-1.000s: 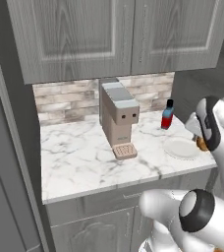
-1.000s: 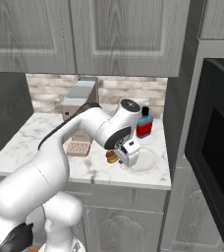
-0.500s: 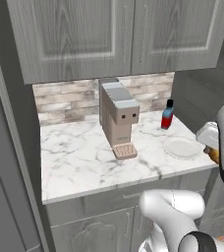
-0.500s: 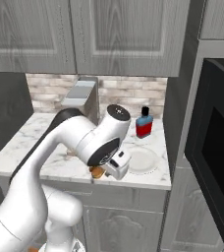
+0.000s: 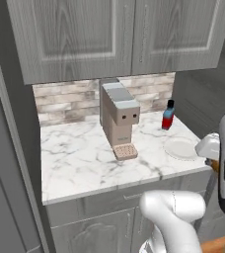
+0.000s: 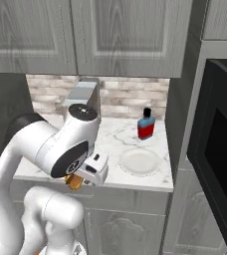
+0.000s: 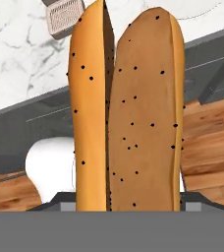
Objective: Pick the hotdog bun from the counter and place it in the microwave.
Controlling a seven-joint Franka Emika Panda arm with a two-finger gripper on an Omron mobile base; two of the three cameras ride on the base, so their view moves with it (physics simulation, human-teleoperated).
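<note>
Even, soft, shadowless rendered light

A white marble counter (image 5: 80, 163) with grey veining tops grey wood-grain cabinets and runs back to a brick-patterned backsplash. A tan coffee machine (image 5: 119, 118) stands on it near the middle toward the far wall, its drip grille on the slab in front. To the right, a round white plate (image 6: 140, 161) lies near the front edge, with a red and blue bottle with black cap (image 6: 146, 125) upright just behind it.
</note>
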